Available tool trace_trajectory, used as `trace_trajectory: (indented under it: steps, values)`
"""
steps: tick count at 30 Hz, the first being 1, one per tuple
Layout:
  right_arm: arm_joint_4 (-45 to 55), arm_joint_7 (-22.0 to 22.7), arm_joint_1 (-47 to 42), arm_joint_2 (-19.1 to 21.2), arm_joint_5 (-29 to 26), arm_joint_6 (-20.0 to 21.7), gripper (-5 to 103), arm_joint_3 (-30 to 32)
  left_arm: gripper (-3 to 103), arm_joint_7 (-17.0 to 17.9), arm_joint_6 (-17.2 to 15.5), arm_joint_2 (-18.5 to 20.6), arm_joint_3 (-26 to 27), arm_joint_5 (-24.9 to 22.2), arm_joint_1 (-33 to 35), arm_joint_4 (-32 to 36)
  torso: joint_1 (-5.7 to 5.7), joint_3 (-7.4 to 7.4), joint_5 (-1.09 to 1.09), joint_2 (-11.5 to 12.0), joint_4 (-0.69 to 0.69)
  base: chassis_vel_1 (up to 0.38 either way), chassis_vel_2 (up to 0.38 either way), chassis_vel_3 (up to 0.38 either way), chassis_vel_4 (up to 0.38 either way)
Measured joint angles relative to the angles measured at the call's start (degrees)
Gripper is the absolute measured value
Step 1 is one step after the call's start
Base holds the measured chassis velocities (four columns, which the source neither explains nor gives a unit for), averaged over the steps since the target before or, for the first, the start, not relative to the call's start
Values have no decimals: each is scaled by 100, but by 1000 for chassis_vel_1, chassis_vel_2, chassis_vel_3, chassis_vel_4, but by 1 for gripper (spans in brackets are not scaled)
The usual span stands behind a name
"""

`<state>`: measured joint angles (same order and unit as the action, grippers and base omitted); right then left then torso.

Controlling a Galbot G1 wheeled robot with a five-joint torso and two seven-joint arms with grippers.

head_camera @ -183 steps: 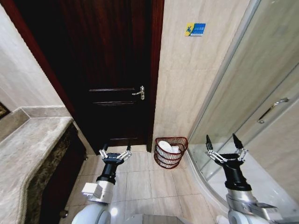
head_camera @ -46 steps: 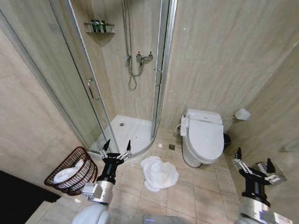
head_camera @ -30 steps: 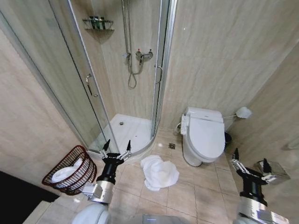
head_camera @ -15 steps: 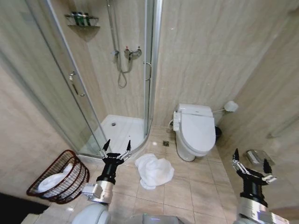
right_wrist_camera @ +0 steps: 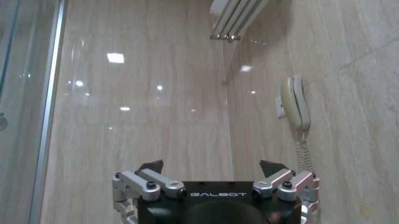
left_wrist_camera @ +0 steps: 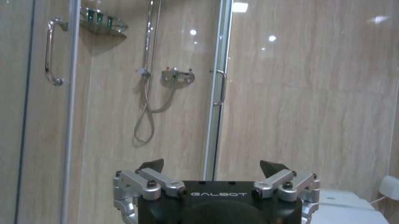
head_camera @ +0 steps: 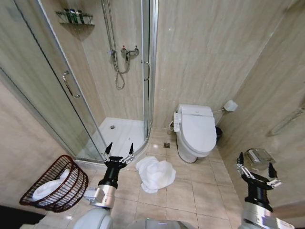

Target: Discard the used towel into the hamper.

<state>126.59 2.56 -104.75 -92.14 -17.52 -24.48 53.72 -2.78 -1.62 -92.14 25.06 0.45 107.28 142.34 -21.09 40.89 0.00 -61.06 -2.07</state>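
hamper (head_camera: 53, 183) left | towel (head_camera: 155, 173) between | toilet (head_camera: 194, 132) right

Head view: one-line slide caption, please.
Crumpled white towel lies on bathroom floor between wicker hamper and toilet; left gripper and right gripper open, empty.

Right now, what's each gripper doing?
Left gripper: open, empty, raised beside the towel.
Right gripper: open, empty, raised at the right.
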Motion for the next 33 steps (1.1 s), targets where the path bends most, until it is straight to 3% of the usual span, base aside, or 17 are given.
trace_trajectory:
  steps: [16, 23, 33]
  values:
    - [-226, -209, -24, 0, 4, -9, 100, -19, 100, 0, 0, 0, 0, 0, 0, 0, 195, -252, 0, 447, 0, 0, 0, 0, 0]
    - [-785, -753, 99, 0, -273, 254, 100, -136, 100, 0, 0, 0, 0, 0, 0, 0, 293, -374, 1, 667, -1, 0, 0, 0, 0]
    - [-928, -1007, 200, 0, -351, 187, 100, -262, 100, 0, 0, 0, 0, 0, 0, 0, 400, -511, 0, 912, 0, 0, 0, 0, 0]
